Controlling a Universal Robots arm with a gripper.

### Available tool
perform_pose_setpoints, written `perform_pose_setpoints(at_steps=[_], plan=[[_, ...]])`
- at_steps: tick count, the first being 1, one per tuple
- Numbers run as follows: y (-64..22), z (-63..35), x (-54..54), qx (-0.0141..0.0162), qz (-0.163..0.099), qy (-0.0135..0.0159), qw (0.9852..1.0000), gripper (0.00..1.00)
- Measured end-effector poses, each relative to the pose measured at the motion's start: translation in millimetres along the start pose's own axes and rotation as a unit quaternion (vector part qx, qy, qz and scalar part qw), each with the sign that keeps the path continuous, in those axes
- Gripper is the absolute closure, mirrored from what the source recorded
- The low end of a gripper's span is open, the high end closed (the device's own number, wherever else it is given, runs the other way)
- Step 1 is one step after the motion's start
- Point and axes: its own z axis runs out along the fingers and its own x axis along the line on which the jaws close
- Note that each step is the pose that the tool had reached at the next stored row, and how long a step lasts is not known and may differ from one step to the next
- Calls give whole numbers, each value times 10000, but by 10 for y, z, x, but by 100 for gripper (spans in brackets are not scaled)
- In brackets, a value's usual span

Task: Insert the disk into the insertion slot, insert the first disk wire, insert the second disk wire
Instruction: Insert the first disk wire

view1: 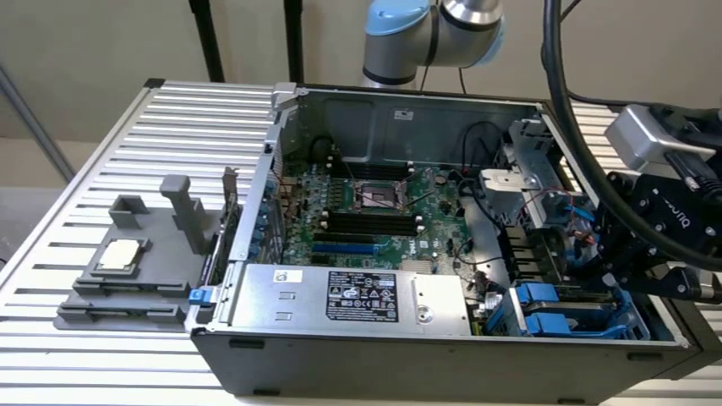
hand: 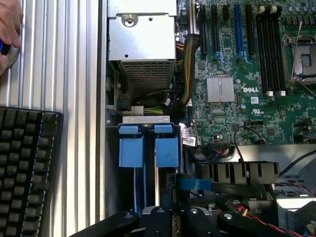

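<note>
blue carriers (hand: 131, 150) sit between power supply (hand: 141, 44) and closed tool (hand: 165, 217), amid wires (hand: 183, 84).

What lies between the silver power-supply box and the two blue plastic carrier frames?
Black and yellow cables with a white plug, shown in the wrist view.

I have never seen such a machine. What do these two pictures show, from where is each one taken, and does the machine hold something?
It is a robot arm working on an opened computer case, which stands on a slatted metal table. The exterior view comes from a camera off the arm. The wrist view comes from a camera on the arm's end, looking into the case. Inside are the green motherboard, the silver power-supply box and two blue drive carriers in their bays. The jaws are shut, close to those carriers; whether they pinch anything I cannot tell. On the table are a grey fixture, a black keyboard and a person's hand.
</note>
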Motion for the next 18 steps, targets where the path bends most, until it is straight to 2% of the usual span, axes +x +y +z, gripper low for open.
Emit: perform_pose_setpoints(at_steps=[10,18], plan=[[-20,23,-32,-12,108,98,9999,84],[-26,40,-62,-16,143,124,9998,84]])
